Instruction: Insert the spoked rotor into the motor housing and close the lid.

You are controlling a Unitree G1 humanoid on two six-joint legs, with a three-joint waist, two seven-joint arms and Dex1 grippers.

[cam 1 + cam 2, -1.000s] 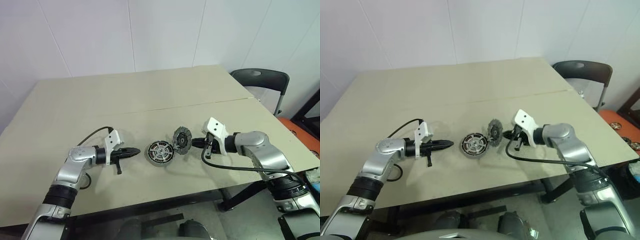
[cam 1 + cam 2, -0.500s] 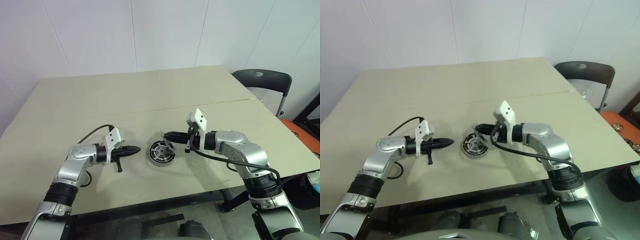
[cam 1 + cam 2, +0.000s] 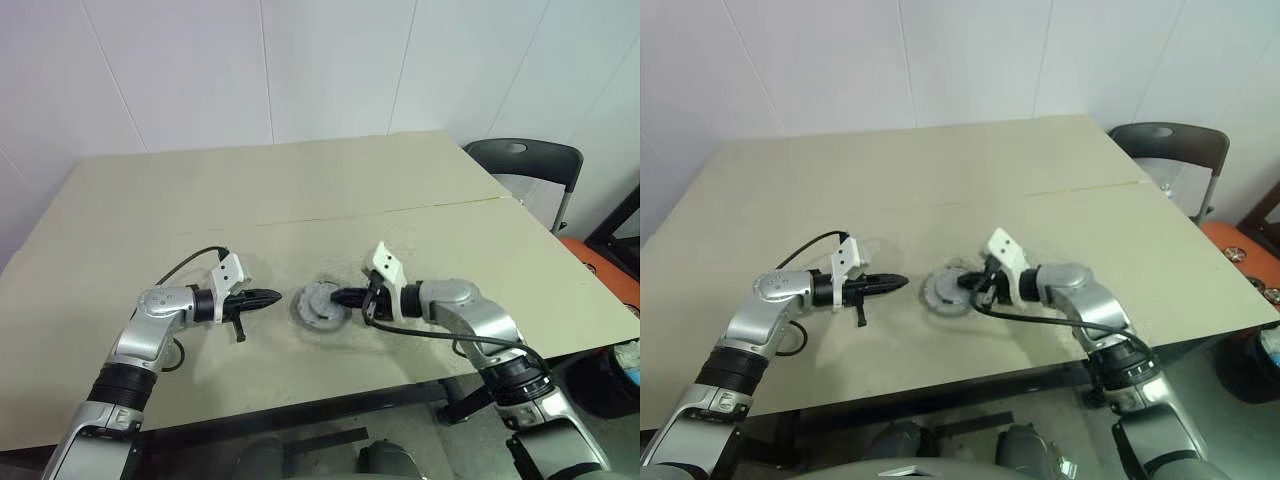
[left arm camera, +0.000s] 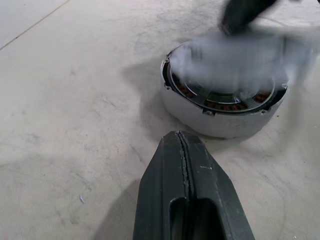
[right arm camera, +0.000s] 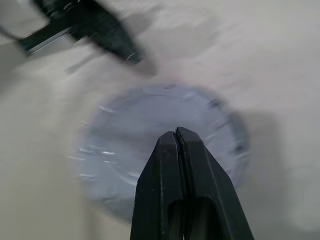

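Note:
The motor housing (image 3: 318, 312), a round grey puck, sits on the table between my two grippers. The lid (image 3: 322, 297) lies over it with its plain grey face up, blurred in the wrist views. In the left wrist view copper windings (image 4: 225, 106) show under the lid's (image 4: 240, 57) near edge. The spoked rotor is partly hidden. My right gripper (image 3: 339, 296) is shut, its tips on the lid's top (image 5: 150, 145) from the right. My left gripper (image 3: 277, 297) is shut and empty, a short gap left of the housing (image 4: 220, 122).
A dark chair (image 3: 527, 162) stands past the table's right rear corner. A seam (image 3: 350, 213) crosses the tan table top behind the work spot. The table's front edge (image 3: 300, 400) runs close below the grippers. A black cable (image 3: 185, 265) loops off the left wrist.
My right gripper swung left and down over the housing. The lid, which stood on edge right of the housing, now lies on top of it. The left gripper stayed still.

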